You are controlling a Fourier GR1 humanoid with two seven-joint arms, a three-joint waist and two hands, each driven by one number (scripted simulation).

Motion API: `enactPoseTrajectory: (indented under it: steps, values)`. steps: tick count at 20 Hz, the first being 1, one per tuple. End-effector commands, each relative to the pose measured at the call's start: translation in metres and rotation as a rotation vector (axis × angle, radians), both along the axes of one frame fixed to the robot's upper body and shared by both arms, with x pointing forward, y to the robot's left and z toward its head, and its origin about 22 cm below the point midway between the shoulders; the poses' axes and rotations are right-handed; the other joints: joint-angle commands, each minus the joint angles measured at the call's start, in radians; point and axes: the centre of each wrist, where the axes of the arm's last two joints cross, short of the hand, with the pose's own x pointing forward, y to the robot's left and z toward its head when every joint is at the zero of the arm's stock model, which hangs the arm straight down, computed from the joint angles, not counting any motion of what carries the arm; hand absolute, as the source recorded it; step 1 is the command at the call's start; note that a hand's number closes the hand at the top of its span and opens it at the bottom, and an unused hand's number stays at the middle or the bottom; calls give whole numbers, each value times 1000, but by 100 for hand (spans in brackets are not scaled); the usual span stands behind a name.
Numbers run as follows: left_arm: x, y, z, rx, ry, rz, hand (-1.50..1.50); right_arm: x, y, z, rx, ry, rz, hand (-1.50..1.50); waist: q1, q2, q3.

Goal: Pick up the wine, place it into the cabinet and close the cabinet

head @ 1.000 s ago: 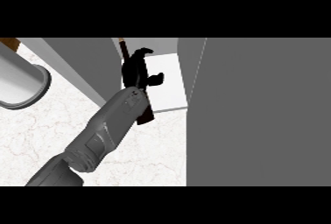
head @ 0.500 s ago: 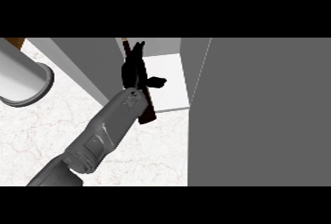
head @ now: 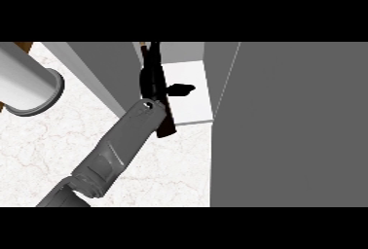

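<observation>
The wine point(head: 164, 124) stands upright by itself, your left hand point(head: 153, 82) open beside it, fingers straightened; you have it at twelve o'clock, over the cabinet point(head: 191, 104) shelf's front edge. Draw your open hand away from it, clear of the door point(head: 287, 121) at three o'clock.

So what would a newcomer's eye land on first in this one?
The grey forearm running up from the lower left, its black hand open beside the dark wine bottle at the cabinet's opening. Next, the big grey cabinet door filling the right side, and a pale cylinder at the left edge.
</observation>
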Motion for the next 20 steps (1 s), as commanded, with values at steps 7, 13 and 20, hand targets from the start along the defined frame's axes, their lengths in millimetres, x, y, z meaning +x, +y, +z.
enactPoseTrajectory:
  steps: [7,13,20]
  values:
    - [-6,-6,11,-196,-142,11,-150,-19,-2,29,10,-26,9,-150,24,-15,1]
    - [-9,2,12,-359,-212,-57,-150,-23,-2,28,26,-18,-29,-150,48,-19,1]
    - [-20,-7,11,-426,-204,-180,-150,-19,-7,21,14,-29,-45,-150,83,-28,3]
